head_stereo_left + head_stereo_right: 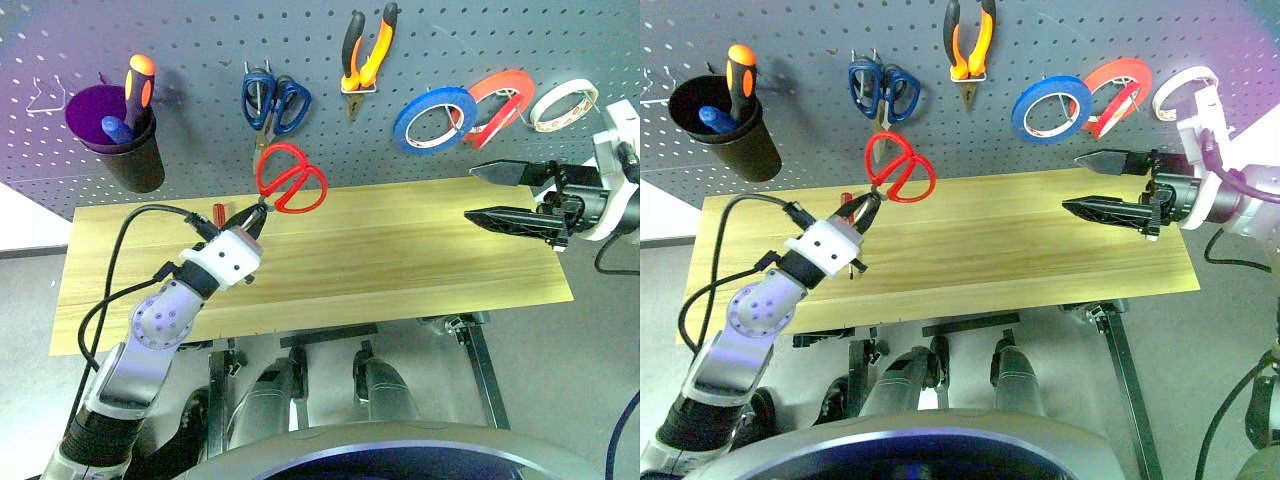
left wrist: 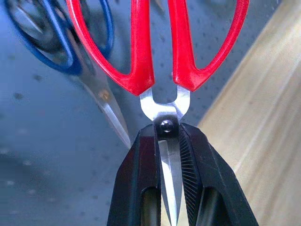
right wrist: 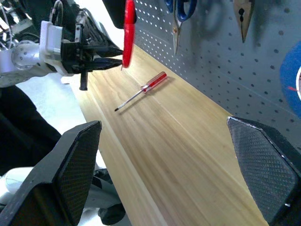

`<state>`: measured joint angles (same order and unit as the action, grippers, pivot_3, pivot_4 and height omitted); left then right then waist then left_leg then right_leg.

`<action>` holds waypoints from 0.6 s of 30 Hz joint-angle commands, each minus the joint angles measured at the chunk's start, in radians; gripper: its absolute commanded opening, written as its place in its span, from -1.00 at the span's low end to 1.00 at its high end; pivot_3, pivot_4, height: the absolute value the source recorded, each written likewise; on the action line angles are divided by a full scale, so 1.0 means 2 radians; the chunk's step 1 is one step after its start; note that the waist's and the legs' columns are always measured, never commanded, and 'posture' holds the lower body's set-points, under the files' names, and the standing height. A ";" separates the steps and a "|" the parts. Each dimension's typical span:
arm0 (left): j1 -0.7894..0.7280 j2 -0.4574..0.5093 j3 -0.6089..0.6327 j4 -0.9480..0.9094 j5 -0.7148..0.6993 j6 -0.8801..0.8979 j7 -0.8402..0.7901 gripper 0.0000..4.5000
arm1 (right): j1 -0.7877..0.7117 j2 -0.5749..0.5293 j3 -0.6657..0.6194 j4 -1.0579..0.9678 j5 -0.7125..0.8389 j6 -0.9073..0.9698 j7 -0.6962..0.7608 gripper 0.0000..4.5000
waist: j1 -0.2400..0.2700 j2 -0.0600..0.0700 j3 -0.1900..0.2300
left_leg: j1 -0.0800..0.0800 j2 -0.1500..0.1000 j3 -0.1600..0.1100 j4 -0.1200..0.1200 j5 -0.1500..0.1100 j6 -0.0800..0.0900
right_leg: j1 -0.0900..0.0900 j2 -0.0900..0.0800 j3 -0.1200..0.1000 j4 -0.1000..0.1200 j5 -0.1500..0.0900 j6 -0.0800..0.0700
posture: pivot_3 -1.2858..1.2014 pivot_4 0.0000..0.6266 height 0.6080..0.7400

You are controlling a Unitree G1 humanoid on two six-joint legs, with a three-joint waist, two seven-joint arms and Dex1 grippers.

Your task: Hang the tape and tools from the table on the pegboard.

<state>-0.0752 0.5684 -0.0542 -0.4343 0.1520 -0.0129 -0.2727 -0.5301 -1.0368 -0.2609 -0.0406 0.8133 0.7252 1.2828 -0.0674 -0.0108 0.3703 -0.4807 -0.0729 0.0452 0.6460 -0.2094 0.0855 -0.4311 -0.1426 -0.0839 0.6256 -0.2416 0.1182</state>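
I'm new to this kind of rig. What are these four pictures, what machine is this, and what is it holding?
This is a humanoid robot with two arms, each ending in a two-fingered hand. Two pictures come from cameras on its head, looking down over a wooden table and a pegboard. The other two look along each wrist. The left hand is shut on the blades of red-handled scissors, raised in front of the pegboard. The right hand is open and holds nothing. A small red-handled screwdriver lies on the table. Pliers, blue scissors and three tape rolls hang on the board.
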 commanded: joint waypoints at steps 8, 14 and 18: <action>-0.016 -0.010 0.035 -0.018 0.024 -0.049 0.010 -0.89 | 0.010 -0.009 -0.026 0.004 0.015 -0.004 0.044 1.00 | 0.001 0.000 0.000 | 0.000 0.000 0.003 0.001 0.000 0.001 | -0.001 -0.004 -0.003 0.000 0.003 0.002 | -0.13 0.08 0.74; -0.031 -0.016 0.043 -0.014 0.028 -0.048 0.014 -0.89 | -0.002 -0.027 -0.035 0.011 0.042 0.024 0.088 1.00 | 0.001 0.000 0.000 | 0.000 0.000 0.004 0.001 0.000 0.000 | -0.001 -0.004 -0.003 0.001 0.003 0.002 | -0.13 0.05 0.74; -0.046 -0.021 0.049 -0.002 0.031 -0.044 0.016 -0.89 | -0.008 -0.045 -0.036 0.026 0.041 0.026 0.116 1.00 | 0.003 0.000 0.000 | 0.000 0.000 0.004 0.001 0.001 -0.002 | -0.001 -0.004 -0.003 0.001 0.003 0.002 | -0.13 0.04 0.74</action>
<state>-0.1587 0.5344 0.0201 -0.4266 0.2080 -0.0930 -0.2527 -0.5295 -1.0886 -0.2905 0.0028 0.8754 0.7704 1.4763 -0.0616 -0.0108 0.3702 -0.4803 -0.0731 0.0538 0.6485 -0.2070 0.0815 -0.4341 -0.1517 -0.0905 0.6285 -0.2357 0.1216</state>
